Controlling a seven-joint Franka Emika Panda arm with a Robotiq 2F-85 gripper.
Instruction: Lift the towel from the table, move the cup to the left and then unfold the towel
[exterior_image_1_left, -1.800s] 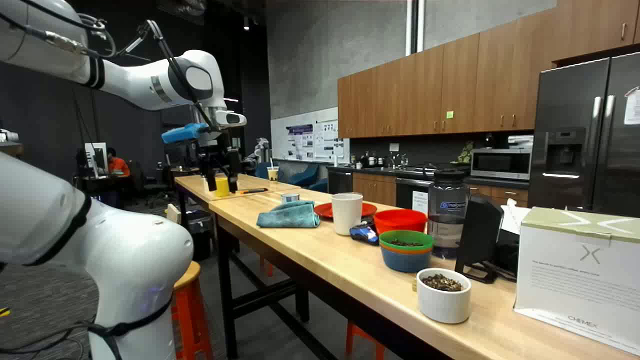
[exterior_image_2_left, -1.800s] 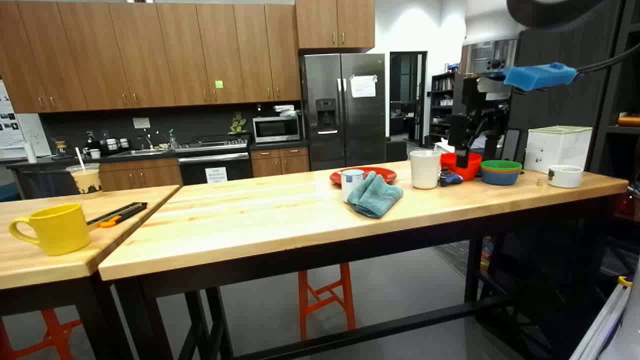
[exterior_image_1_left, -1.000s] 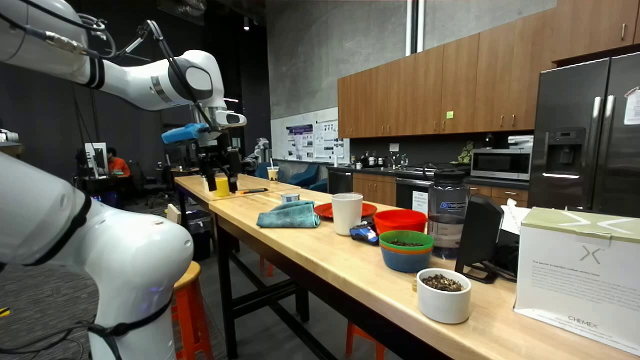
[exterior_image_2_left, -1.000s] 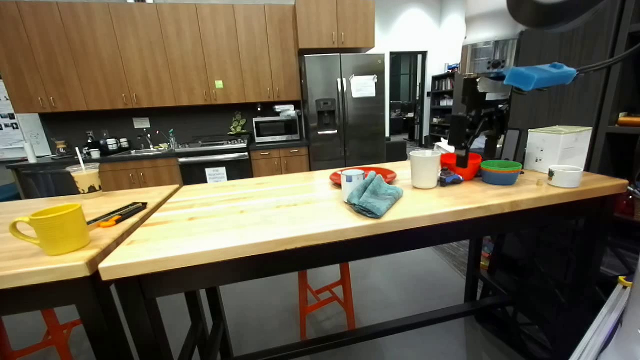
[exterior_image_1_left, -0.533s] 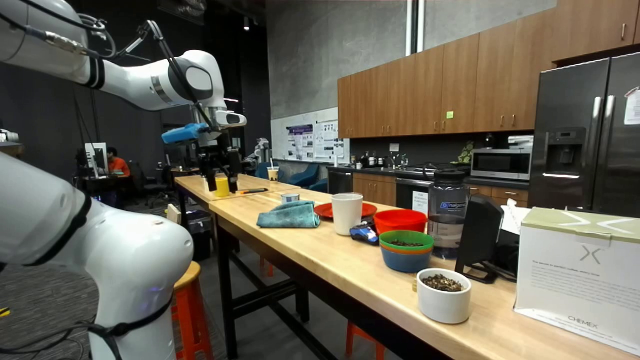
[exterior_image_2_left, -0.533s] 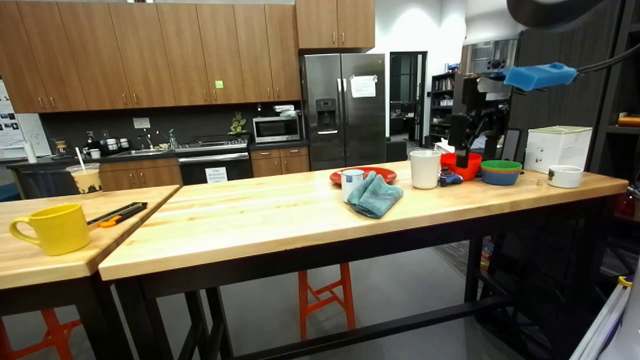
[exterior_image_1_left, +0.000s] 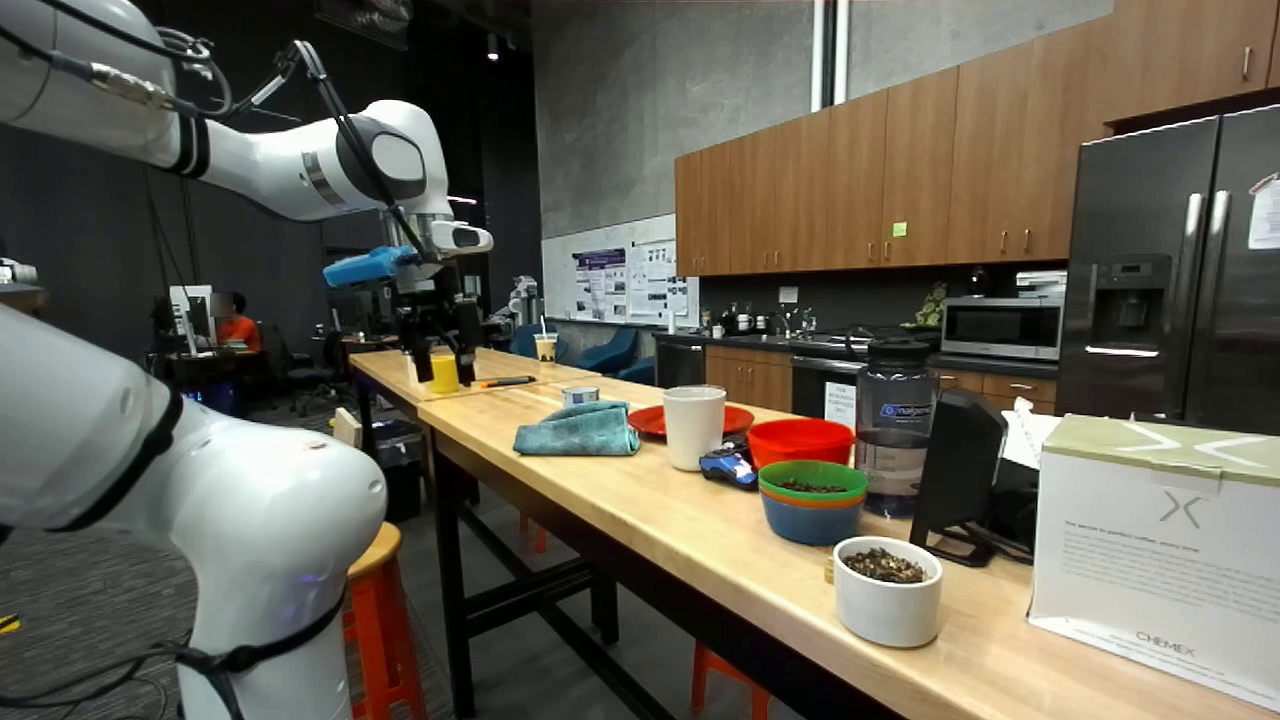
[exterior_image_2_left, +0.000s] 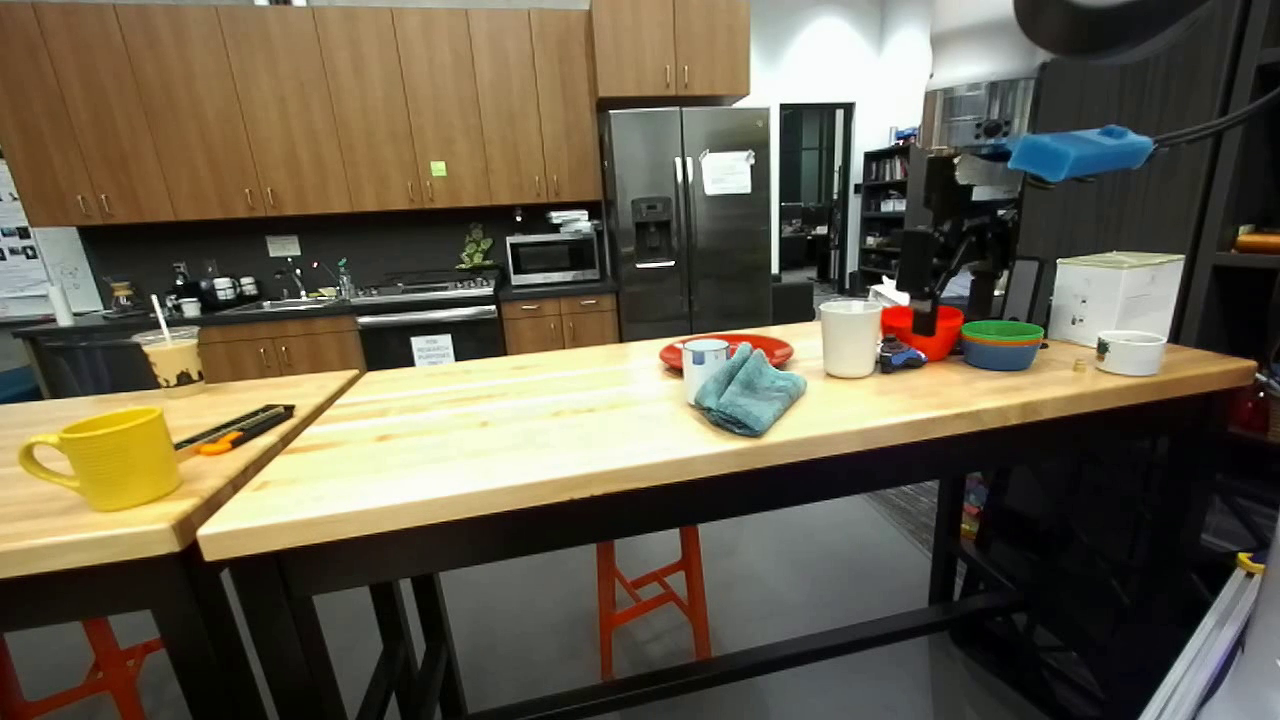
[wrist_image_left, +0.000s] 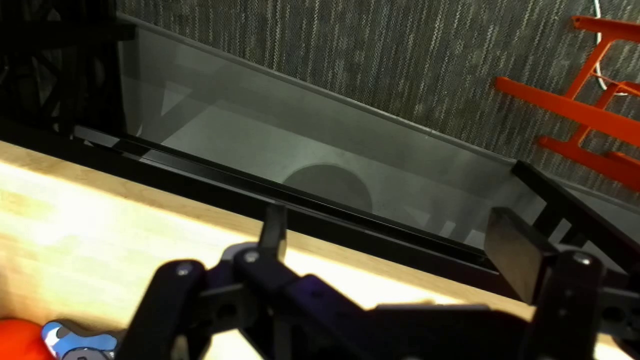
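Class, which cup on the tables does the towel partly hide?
The small blue-patched white cup: the towel overlaps it in both exterior views; the yellow mug, tall white cup and drink cup stand clear.

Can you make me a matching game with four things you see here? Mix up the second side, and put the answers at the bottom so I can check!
Things:
1. towel
2. gripper
3. mug
4. plate

What it is like:
A. yellow
B. red and flat
C. blue-green and folded
D. open, holding nothing

Right pairs: 1-C, 2-D, 3-A, 4-B
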